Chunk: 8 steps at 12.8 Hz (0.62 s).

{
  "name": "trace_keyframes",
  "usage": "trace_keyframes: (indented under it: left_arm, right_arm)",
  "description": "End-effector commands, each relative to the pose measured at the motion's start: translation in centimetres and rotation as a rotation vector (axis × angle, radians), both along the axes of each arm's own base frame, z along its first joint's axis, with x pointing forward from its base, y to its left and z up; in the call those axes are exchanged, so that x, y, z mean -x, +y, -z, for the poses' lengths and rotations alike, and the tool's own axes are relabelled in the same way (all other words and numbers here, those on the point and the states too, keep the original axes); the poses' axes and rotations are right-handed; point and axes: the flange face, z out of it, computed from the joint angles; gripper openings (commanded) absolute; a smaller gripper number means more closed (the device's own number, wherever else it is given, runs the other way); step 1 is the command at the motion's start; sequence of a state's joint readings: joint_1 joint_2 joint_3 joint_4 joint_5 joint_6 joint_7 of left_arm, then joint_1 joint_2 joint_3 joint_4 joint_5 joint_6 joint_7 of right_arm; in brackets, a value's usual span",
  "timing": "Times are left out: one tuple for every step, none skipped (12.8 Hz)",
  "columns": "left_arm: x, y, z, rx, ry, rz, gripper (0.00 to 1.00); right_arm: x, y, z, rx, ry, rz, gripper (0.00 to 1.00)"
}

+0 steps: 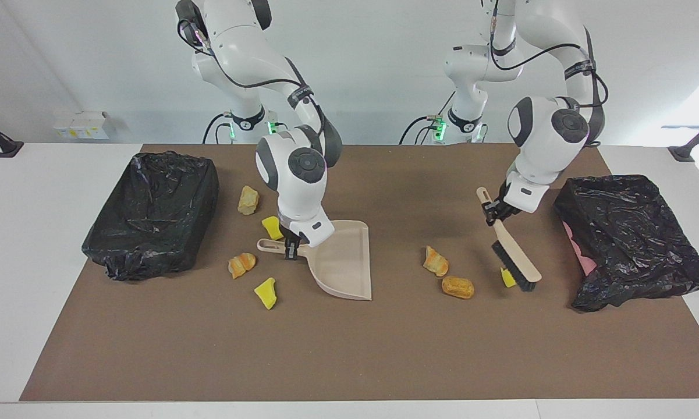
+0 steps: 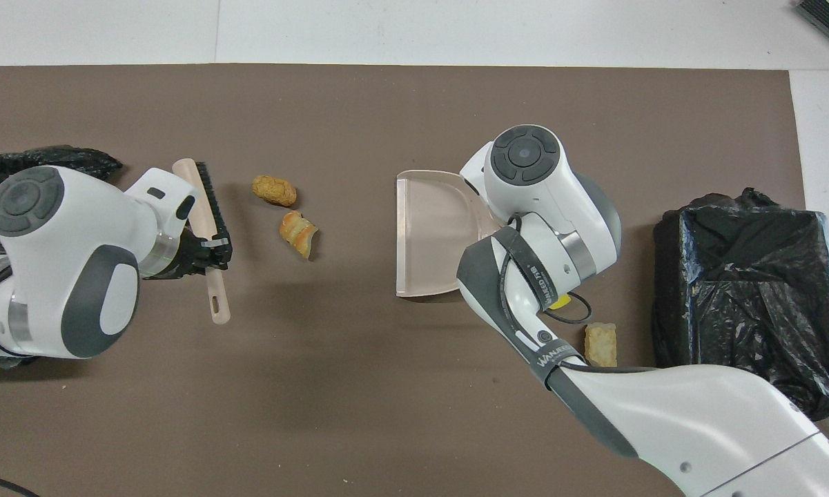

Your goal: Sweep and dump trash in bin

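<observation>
Facing view, jaws: left gripper [image 1: 491, 213] clamped on the brush [image 1: 515, 261] handle; right gripper [image 1: 291, 249] clamped on the dustpan [image 1: 342, 263] handle.
Why brush held so: gripped high on the handle, head angled down, so bristles can reach the tabletop [image 1: 349, 349] while the arm stays clear; bristles pass above the yellow chunk [image 1: 506, 278], still moving toward the left arm's end, prob. to push it toward the pan.
Brush axis: long axis slants from handle tip, nearer the robots, down to the bristle head, farther from them; in the overhead view the bristles face the two tan lumps and the pan.
Why pan held so: mouth edge down on the tabletop, open toward the left arm's end, handle toward the right arm's end; looks set to catch what gets swept over.
Trash near brush: bread lump [image 1: 435, 261] and bread roll [image 1: 458, 287] lie between brush and pan, apart from both.
Trash near pan: yellow chunk [image 1: 272, 227] just beside the handle; tan lump [image 1: 248, 200] nearer the robots; orange lump [image 1: 241, 265] and yellow wedge [image 1: 266, 293] farther from them; all outside the pan.
Bins: black-lined bin [image 1: 151, 212] at the right arm's end, second black-lined bin [image 1: 631, 238] at the left arm's end; no trash visible in either.
Stage (judgement): sweeping barely begun, pan empty.
</observation>
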<state>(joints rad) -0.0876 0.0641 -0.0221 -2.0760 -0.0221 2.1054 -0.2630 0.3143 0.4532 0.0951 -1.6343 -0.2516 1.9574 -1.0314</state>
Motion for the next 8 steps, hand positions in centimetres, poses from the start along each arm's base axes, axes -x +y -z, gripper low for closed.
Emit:
trace_keyframes:
  left_arm:
    - [-0.7, 4.7, 0.5, -0.086, 0.026, 0.127, 0.00]
    - [-1.0, 6.5, 1.5, -0.125, 0.041, 0.183, 0.00]
    - [-1.3, 8.0, 2.3, -0.149, 0.049, 0.223, 0.00]
    - [-1.9, 8.8, 3.0, -0.162, 0.054, 0.255, 0.00]
    - [-2.5, 8.6, 3.8, -0.161, 0.062, 0.281, 0.00]
    - [-2.7, 7.7, 4.3, -0.156, 0.064, 0.296, 0.00]
    - [-2.8, 6.4, 5.0, -0.146, 0.072, 0.316, 0.00]
    - [-2.8, 4.5, 5.1, -0.137, 0.070, 0.341, 0.00]
  right_arm:
    - [1.6, -0.5, 0.2, 0.037, 0.028, -0.046, 0.00]
    - [1.7, -0.5, 0.3, 0.037, 0.028, -0.046, 0.00]
    - [1.7, -0.5, 0.3, 0.037, 0.028, -0.045, 0.00]
    - [1.6, -0.5, 0.3, 0.032, 0.020, -0.045, 0.00]
    - [1.5, -0.5, 0.3, 0.030, 0.017, -0.044, 0.00]
    - [1.5, -0.5, 0.3, 0.030, 0.018, -0.046, 0.00]
    - [1.5, -0.6, 0.3, 0.031, 0.019, -0.043, 0.00]
    - [1.5, -0.6, 0.3, 0.031, 0.019, -0.044, 0.00]
